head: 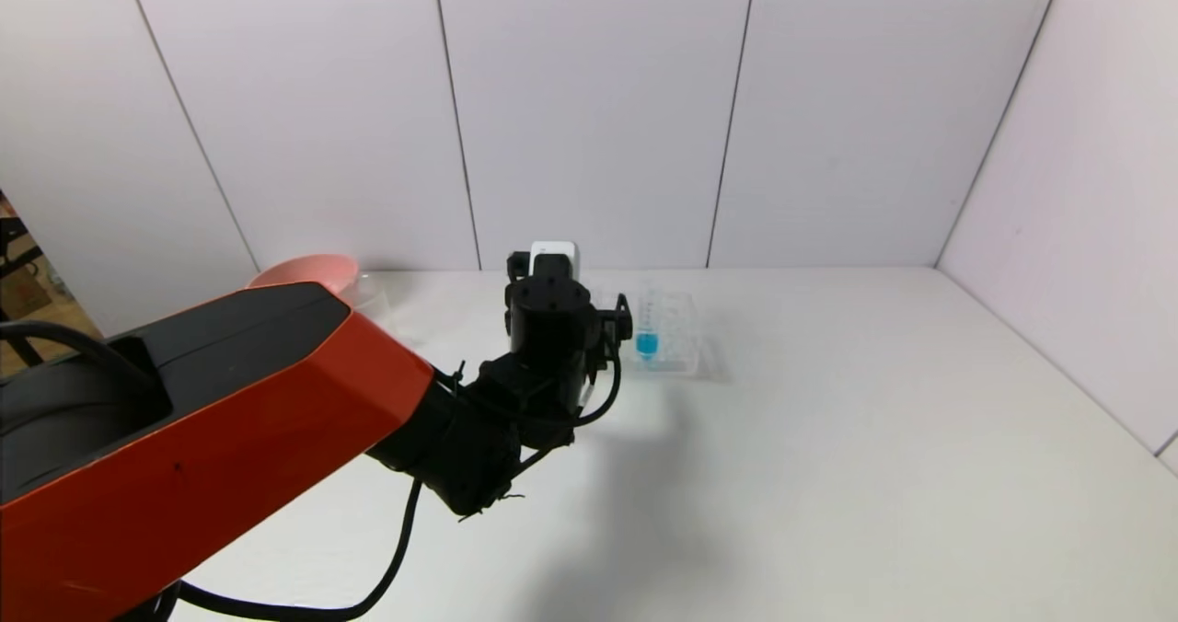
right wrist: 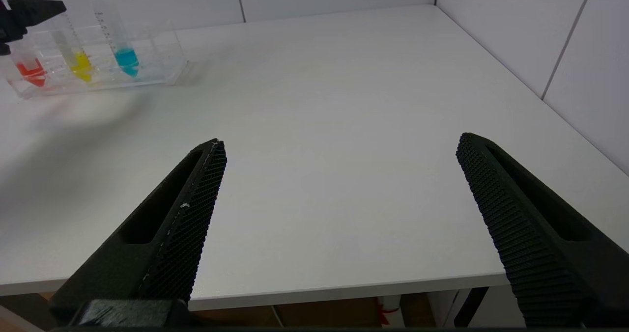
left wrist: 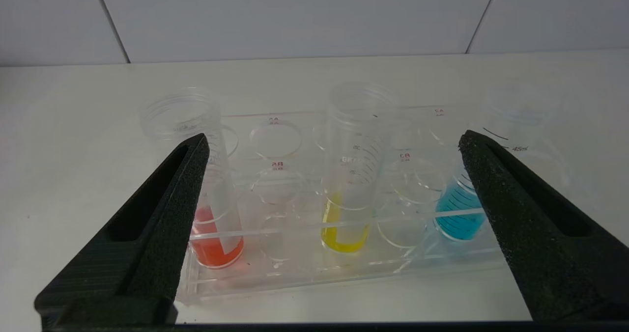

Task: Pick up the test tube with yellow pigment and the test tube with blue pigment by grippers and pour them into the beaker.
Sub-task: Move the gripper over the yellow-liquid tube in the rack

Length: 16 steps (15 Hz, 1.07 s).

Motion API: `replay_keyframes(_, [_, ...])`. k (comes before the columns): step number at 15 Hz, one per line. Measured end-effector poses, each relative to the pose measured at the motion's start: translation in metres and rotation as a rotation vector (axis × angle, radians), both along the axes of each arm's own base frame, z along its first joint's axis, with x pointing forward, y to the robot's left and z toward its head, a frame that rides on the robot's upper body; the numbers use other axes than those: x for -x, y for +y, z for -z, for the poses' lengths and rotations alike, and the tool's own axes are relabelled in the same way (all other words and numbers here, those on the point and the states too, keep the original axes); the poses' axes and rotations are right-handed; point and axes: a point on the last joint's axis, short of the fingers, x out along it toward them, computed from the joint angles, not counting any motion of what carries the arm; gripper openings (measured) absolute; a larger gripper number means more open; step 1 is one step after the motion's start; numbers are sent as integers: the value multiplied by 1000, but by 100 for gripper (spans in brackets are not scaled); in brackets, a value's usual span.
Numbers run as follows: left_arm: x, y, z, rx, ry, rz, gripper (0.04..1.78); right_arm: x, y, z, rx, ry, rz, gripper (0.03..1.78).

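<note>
A clear tube rack [left wrist: 295,278] holds three upright tubes. The yellow-pigment test tube [left wrist: 346,224] stands in the middle and the blue-pigment test tube [left wrist: 457,216] at one end. My left gripper [left wrist: 334,140] is open wide just in front of the rack. The yellow tube is centred between its jaws and nothing is gripped. In the head view the left wrist [head: 550,318] hides the yellow tube; the blue tube [head: 647,341] shows. A clear vessel that looks like the beaker [head: 373,295] stands beside the pink bowl. My right gripper [right wrist: 341,143] is open and empty over the table's front edge.
A red-liquid tube [left wrist: 216,243] stands at the rack's other end, partly behind one finger. The pink bowl [head: 308,272] sits at the back left, half hidden by my left arm. White walls close the table at the back and right.
</note>
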Motion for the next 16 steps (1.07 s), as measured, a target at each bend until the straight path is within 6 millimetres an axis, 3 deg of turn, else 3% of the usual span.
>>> replay_keyframes(16, [-49,8,5,-2,5,-43,173,0,0,0,0,0,0,171])
